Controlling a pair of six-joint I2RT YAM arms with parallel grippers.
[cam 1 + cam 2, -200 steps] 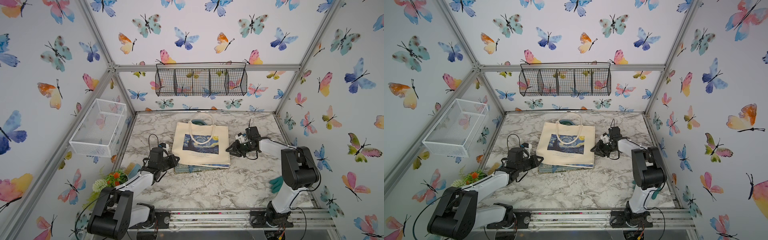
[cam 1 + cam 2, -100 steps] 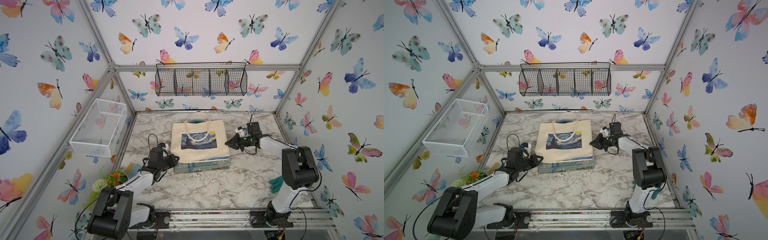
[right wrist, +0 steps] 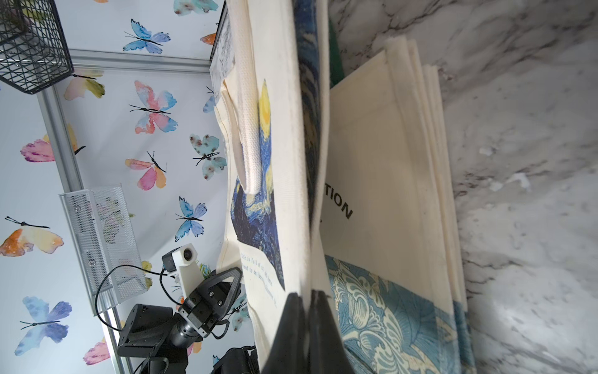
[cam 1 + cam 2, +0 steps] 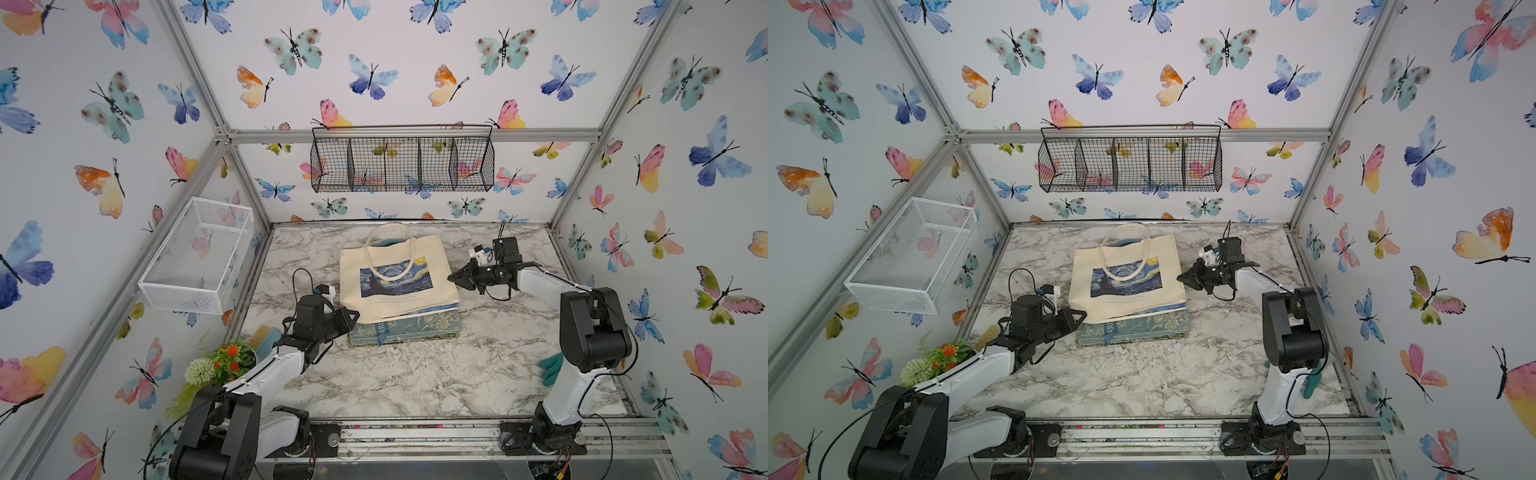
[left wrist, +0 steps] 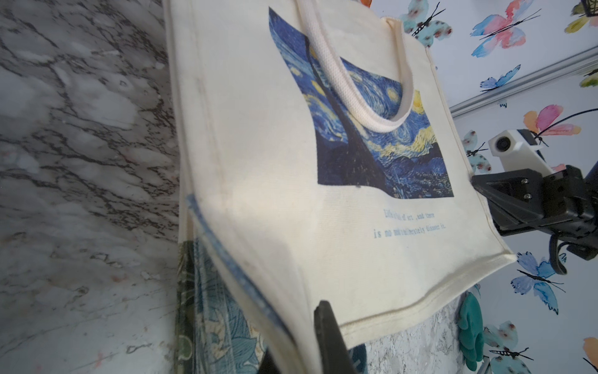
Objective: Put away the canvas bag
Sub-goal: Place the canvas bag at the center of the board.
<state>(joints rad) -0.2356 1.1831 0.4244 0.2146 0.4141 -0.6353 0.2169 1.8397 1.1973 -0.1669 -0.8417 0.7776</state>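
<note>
Left gripper (image 4: 353,315) is clamped on a lower corner of the canvas bag (image 4: 395,282); right gripper (image 4: 452,277) is clamped on the opposite edge. The bag spans between them, slack, its gripped edges raised above the stack of folded bags (image 4: 415,330) beneath.

White links (image 4: 274,370); black joints (image 4: 594,332), cables (image 4: 303,269)

Matt woven cloth canvas bag (image 4: 386,303), glossy marbled tabletop (image 4: 415,374), metal wire basket (image 4: 365,166)

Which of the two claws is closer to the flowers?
Left. The left gripper grips the bag by its corner on the side of the flowers; the right gripper pinches the opposite edge, farther away.
</note>
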